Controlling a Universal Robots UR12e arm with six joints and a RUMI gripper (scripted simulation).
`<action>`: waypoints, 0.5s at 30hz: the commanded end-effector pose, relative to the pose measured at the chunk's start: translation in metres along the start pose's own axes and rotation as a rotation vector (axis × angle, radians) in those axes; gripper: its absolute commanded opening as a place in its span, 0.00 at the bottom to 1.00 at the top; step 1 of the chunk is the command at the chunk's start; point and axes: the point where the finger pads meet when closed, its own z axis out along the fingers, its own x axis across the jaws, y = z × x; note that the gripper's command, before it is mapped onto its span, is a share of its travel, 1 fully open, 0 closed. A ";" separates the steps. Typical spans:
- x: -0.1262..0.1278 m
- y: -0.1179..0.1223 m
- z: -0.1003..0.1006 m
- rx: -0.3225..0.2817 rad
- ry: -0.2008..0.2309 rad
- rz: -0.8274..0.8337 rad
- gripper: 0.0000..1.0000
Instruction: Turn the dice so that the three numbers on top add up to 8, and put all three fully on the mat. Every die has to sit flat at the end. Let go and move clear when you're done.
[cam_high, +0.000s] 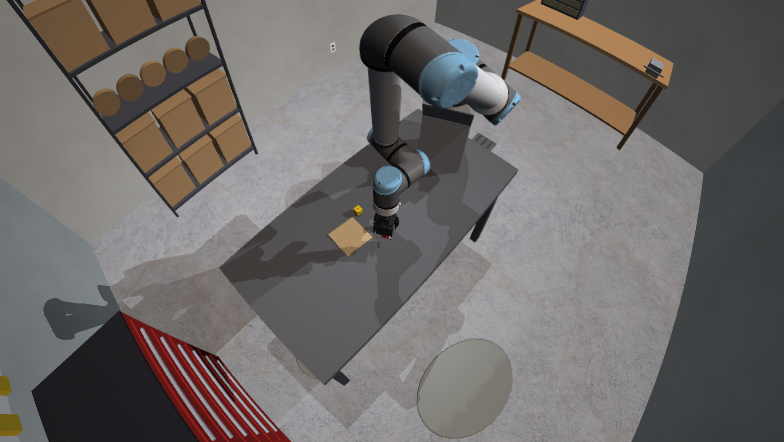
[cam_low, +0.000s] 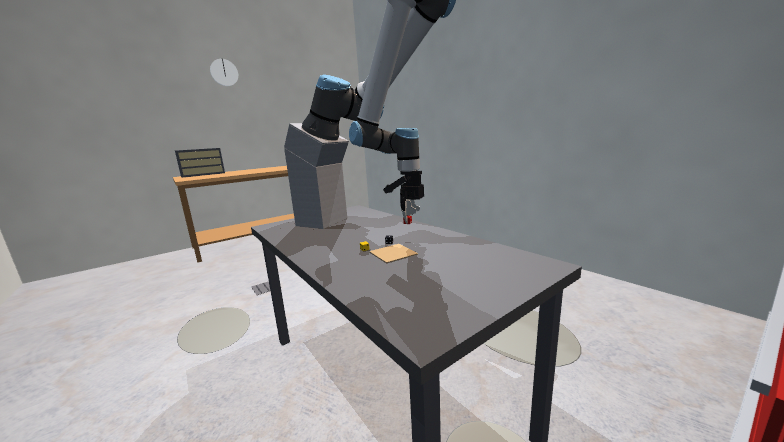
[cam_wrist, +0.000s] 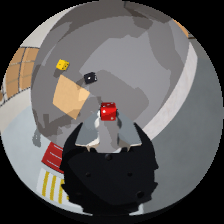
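My gripper (cam_high: 385, 233) (cam_low: 407, 217) (cam_wrist: 108, 109) is shut on the red die (cam_high: 386, 237) (cam_low: 409, 220) (cam_wrist: 108, 111) and holds it above the table, off to the side of the mat. The tan square mat (cam_high: 345, 237) (cam_low: 393, 253) (cam_wrist: 69, 96) lies on the table with no die on it. The yellow die (cam_high: 357, 210) (cam_low: 364, 246) (cam_wrist: 62, 65) rests on the table just off one mat corner. The black die (cam_low: 388, 239) (cam_wrist: 90, 78) rests on the table beside the mat; it is hidden in the top view. The pips are too small to read surely.
The dark grey table (cam_high: 329, 307) (cam_low: 494, 274) carries the mat and the two resting dice. The arm's grey pedestal (cam_low: 318, 192) stands at the table's far end. Shelving (cam_high: 164, 104) and a wooden bench (cam_high: 598, 41) stand away from the table.
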 end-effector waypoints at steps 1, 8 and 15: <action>0.002 -0.004 -0.020 0.010 0.008 0.001 0.10; 0.002 -0.004 -0.021 0.010 0.008 0.001 0.10; 0.000 -0.004 -0.021 0.010 0.008 0.008 0.10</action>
